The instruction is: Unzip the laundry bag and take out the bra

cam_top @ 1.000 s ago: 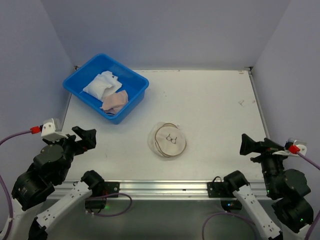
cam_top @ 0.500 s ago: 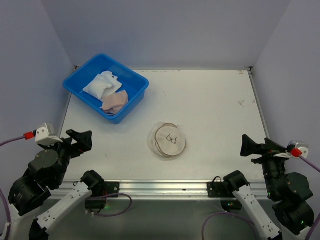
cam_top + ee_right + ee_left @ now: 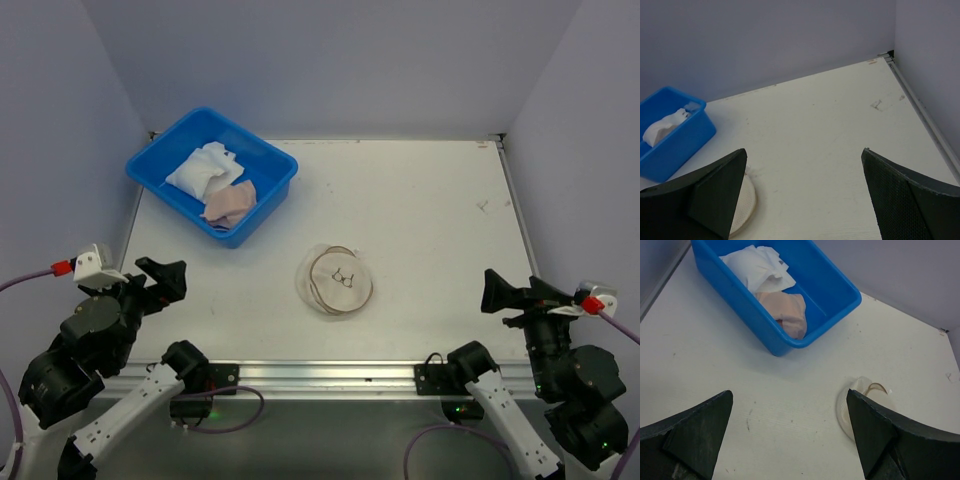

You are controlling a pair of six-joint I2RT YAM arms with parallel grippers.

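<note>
The top external camera looked down from high behind the near edge of the worktop (image 3: pixel 430 200), far enough off to take in all of it up to both far corners. The left wrist camera sat low by the near left corner and faced the far edge, with the fingers of the left gripper (image 3: pixel 789 400) filling its lower corners. The right wrist camera sat low by the near right corner and faced across towards the far left, past the fingers of the right gripper (image 3: pixel 804 155), with the far right corner in view. All three views shared the blue tub (image 3: pixel 268 205) and the laundry bag (image 3: pixel 340 280). In the right wrist view a finger hid part of the bag.
</note>
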